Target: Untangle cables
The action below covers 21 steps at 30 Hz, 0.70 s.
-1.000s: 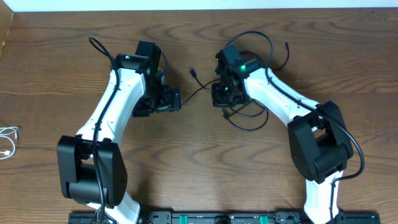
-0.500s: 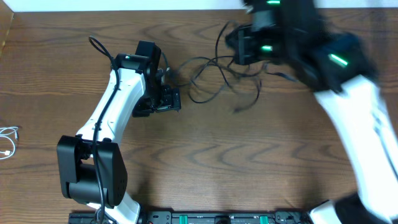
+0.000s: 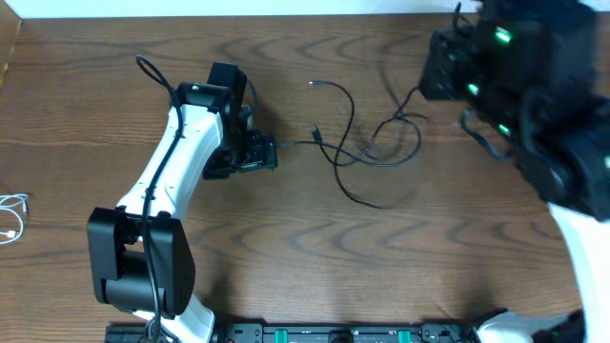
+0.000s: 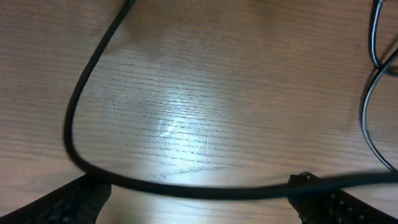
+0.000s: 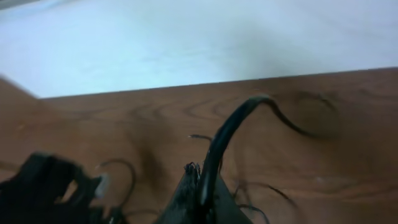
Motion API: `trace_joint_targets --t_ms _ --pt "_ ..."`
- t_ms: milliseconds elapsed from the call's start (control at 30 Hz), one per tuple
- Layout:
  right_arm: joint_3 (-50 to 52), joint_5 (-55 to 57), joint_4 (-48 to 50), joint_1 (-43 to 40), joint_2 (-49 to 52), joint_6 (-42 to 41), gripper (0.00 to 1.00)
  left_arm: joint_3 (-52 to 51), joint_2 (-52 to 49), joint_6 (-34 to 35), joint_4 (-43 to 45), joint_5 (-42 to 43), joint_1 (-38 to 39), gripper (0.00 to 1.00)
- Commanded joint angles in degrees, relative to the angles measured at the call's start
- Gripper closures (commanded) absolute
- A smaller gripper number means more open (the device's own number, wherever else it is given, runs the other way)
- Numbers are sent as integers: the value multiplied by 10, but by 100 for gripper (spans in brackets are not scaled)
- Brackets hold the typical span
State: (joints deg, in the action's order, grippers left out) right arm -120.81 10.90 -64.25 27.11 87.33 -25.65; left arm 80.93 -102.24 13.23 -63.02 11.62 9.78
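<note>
Close in on the left tool (image 4: 205,208): its jaws stand spread wide with nothing clamped. A strand of the black cables (image 4: 71,124) hangs above the desk (image 4: 205,93) straight across the gap, running right by one finger (image 4: 81,199) and over to the other. Whether it touches them, I cannot tell. From there the strand curls away ahead of the tips, and thinner black loops lie further ahead, off to one side. Now the right tool (image 5: 196,199): closed tight on one black strand, which arches up out of its fingertips, all of it blurred. This tool hangs high off the desk, with wood grain below and ahead of it and a white surface (image 5: 186,43) past the desk's far edge. From above, the gripped strand drops from the right tool down to the loose loops on the desk, between the two tools. One plug end (image 3: 316,133) lies just beyond the left tool's tips, and another (image 3: 313,84) sits a little further off. Farthest out, the white cable (image 3: 10,202) lies well behind the left tool at the desk's edge, well apart from the black ones.
</note>
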Motion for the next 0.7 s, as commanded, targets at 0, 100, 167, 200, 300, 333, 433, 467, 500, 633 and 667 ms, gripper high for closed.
trace_joint_targets --t_ms 0,100,167,200,300,333,433,467,500,633,667 --pt "-2 44 40 -1 0 -33 99 -2 -5 -5 -3 -8 0 4" --pt "-14 47 107 -3 -14 -22 99 -2 -5 -5 -3 -8 0 4" --pt "-24 59 150 -10 -27 -4 99 -2 -5 -5 -3 -8 0 4" --pt "-30 70 165 -14 -32 0 99 -2 -5 -5 -3 -8 0 4" --pt "-52 87 189 -33 -44 0 99 -2 -5 -5 -3 -7 0 4" --pt "-61 87 188 -42 -46 0 99 -2 -5 -5 -3 -8 0 4" --pt "-80 89 177 -69 -48 21 99 -2 -5 -5 -3 -7 0 4" --pt "-80 99 165 -79 -48 26 99 -2 -5 -5 -3 -7 0 4" --pt "-80 109 150 -86 -47 25 99 -2 -5 -5 -3 -7 0 4" --pt "-68 125 57 -110 -21 19 99 -2 -5 -5 -3 -8 0 4" --pt "-66 102 26 -112 -7 3 99 -2 -5 -5 -3 -7 0 4"
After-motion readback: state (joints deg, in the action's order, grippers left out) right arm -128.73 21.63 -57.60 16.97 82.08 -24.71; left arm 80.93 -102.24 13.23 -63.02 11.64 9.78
